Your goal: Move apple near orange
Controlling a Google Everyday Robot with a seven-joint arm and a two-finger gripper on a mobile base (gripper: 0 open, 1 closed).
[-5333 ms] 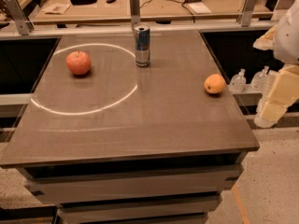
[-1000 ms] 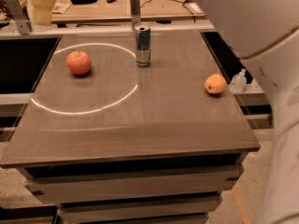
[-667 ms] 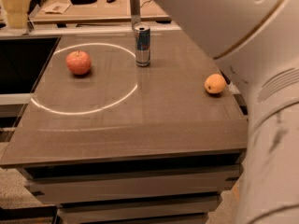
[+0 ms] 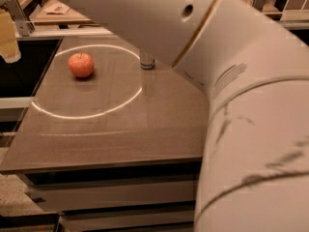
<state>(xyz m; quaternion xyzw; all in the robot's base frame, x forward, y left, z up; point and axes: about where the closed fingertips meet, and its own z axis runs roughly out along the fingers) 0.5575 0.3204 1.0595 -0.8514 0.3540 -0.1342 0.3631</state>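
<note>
White arm (image 4: 251, 105) spans the tabletop's (image 4: 120, 134) right side. Pincer (image 4: 7, 35) is off the far-left corner; can't tell its grip. Apple (image 4: 80, 64) sits near that corner, can (image 4: 147, 61) mid-far edge.

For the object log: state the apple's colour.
Red-orange apple, clearest in the camera view; the gripper hangs at the upper left edge.

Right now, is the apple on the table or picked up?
On the table: the apple rests on its shadow. The gripper hangs apart, at the picture's left.
</note>
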